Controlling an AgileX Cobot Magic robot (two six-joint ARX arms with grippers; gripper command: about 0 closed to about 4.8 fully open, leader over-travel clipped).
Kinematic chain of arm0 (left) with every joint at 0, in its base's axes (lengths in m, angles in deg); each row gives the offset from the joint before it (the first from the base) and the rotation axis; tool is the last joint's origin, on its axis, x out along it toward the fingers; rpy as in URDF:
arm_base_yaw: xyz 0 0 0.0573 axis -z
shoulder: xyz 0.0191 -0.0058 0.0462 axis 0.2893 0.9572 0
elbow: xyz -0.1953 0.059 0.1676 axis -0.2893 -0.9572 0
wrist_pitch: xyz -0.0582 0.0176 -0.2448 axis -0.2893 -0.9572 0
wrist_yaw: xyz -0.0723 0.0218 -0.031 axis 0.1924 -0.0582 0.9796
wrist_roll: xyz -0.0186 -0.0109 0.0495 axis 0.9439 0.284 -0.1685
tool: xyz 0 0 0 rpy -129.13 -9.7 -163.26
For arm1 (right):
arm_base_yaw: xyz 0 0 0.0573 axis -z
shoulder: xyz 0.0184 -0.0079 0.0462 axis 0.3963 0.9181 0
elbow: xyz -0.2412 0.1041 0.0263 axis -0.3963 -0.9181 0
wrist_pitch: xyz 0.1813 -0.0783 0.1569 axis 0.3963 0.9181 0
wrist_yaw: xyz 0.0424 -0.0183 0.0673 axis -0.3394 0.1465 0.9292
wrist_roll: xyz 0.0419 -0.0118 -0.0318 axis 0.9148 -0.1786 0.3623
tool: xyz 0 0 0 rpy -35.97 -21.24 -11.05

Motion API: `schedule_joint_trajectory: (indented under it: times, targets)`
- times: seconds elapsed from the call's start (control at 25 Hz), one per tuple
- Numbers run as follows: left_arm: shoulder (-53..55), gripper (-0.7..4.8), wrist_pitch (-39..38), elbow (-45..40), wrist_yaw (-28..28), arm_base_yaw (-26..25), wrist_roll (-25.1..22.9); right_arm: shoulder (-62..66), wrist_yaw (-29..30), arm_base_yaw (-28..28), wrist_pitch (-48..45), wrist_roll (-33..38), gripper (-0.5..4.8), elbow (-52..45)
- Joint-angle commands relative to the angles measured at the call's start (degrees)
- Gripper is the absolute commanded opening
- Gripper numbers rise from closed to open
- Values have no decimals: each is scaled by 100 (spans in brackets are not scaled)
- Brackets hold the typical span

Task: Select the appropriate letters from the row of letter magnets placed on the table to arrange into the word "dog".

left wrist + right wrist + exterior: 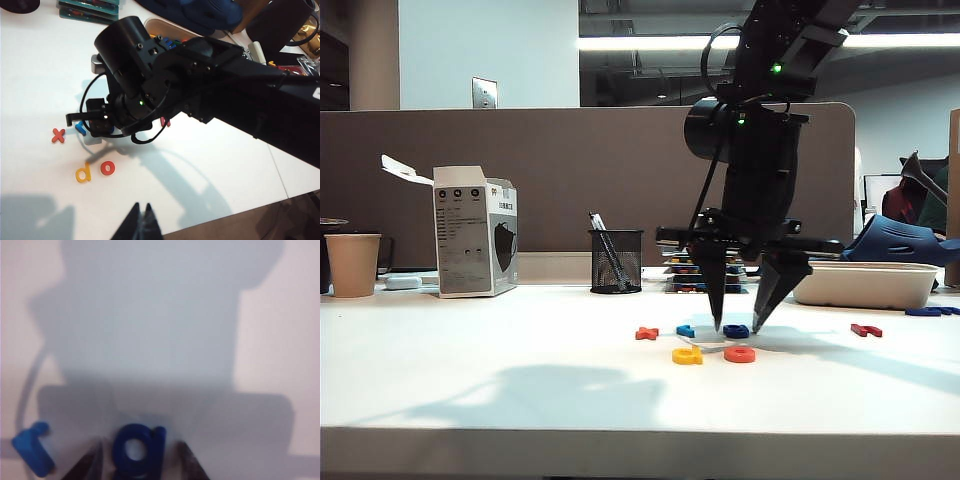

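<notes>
The right end effector stands nearly vertical over the table, its two fingers spread wide and straddling the dark blue letter "g", one fingertip on each side; the right wrist view shows the same letter lying flat between the dark finger pads with a gap on both sides, so nothing is gripped yet. The yellow "d" and the orange-red "o" already lie side by side nearer the table's front edge, just in front of the "g". The light-blue letter lies just beside the "g", the orange "x" further out on the same side, and a dark red letter well apart on the other side. The left end effector hangs clear of the work, fingertips together, holding nothing. Handling judgement: the "g" appears to be a thin, rigid, very light plastic piece with smooth faces; it offers little height to grip and is likely to slide or tip under uneven contact. Take hold across the two outer edges of its round bowl, fingertips low against the table, closing squarely so the neighbouring light-blue letter is not disturbed.
</notes>
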Motion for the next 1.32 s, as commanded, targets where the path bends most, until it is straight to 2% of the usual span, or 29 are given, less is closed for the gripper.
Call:
schedule_joint_trajectory:
  times: [0.04, 0.2, 0.24, 0.56, 0.68, 1.32]
  targets:
    - [-13, -2, 52, 31, -35, -2, -24, 48, -114, -4, 356, -55, 198, -31]
    - [-13, -2, 52, 31, -33, -2, -24, 48, -111, -9, 254, -96, 188, -31]
    - [-13, -3, 52, 31, -33, -2, -24, 50, -111, -9, 254, -98, 147, -31]
    - [-13, -3, 52, 31, -35, -2, -24, 85, -111, -9, 282, -103, 142, -33]
    - [-13, -2, 52, 31, -35, -2, -24, 85, -111, -9, 396, -103, 87, -33]
    - [-13, -3, 52, 31, -35, -2, -24, 24, -90, -20, 1239, -125, 89, -42]
